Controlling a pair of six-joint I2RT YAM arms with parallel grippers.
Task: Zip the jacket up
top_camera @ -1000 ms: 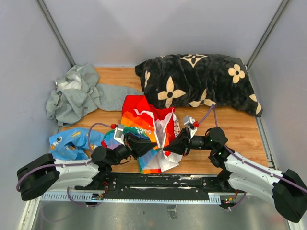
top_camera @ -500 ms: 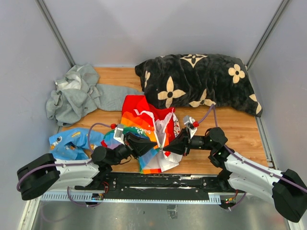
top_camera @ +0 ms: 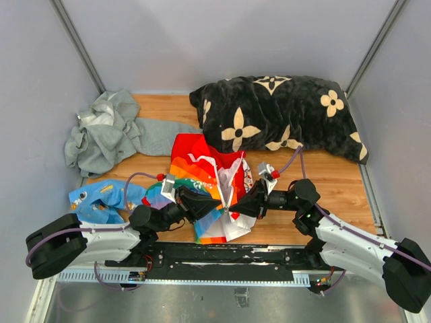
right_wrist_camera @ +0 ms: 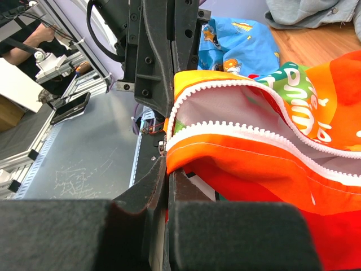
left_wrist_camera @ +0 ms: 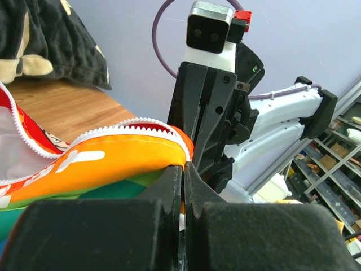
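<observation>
Red jacket [top_camera: 201, 163] lengthwise, near to far

The left arm [top_camera: 101, 237] alone has moved: it has crept a shade rightward, toward the right arm [top_camera: 350, 237].

Top external sits high, above and behind the arm bases, tilted down; whole table [top_camera: 337, 185] in frame, mid distance. Left wrist camera is low, right behind the left gripper [left_wrist_camera: 183, 169], facing rightward across the table (the right arm's camera [left_wrist_camera: 210, 33] stares straight back). Right wrist camera mirrors it: close behind the right gripper [right_wrist_camera: 167, 175], facing leftward. All three views share the jacket [top_camera: 202, 175] zipper edge between the two grippers.
</observation>
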